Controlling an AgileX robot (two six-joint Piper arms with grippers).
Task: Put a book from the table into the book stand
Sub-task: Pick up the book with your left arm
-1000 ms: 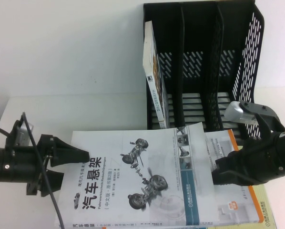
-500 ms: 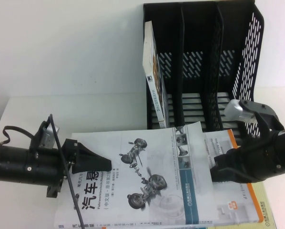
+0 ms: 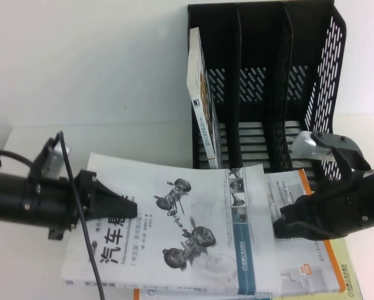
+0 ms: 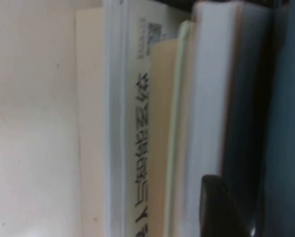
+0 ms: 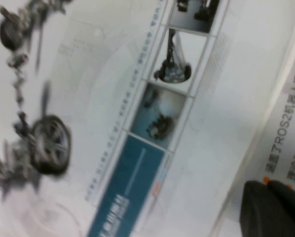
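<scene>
**Two arms at the edges of a car book, near a black rack**

High view: the book (image 3: pixel 187 231), a large white-grey paperback with bold black Chinese title and drawings of car suspension and wheels, lies cover up on a stack at the near middle of the white table (image 3: pixel 112 140). It sits skewed, and a blue-grey strip runs along its right side. Under it, on the right, shows the orange-bordered ROS2 book (image 3: pixel 299 244). The left gripper (image 3: pixel 121 208) reaches in from the left, its dark fingers lying over the book's left edge, close to the title; they are about half open. The right gripper (image 3: pixel 281 224) comes in from the right and sits at the book's right edge, over the ROS2 book; it is fully shut. Just beyond the books, on the far right, stands the book stand (image 3: pixel 268 81), black, with three upright slots. A thin white book (image 3: pixel 202 109) stands in its leftmost slot; the other two slots hold no books.

Left wrist view: the book (image 4: pixel 137 148) is seen edge-on with stacked page edges beside it and bare table (image 4: pixel 34 123) alongside. One dark fingertip (image 4: pixel 219 207) shows at the frame edge.

Right wrist view: the book's cover (image 5: pixel 88 123) fills the frame, with wheel drawings and the blue strip. A dark fingertip (image 5: pixel 271 210) rests by the ROS2 book (image 5: pixel 285 143).
</scene>
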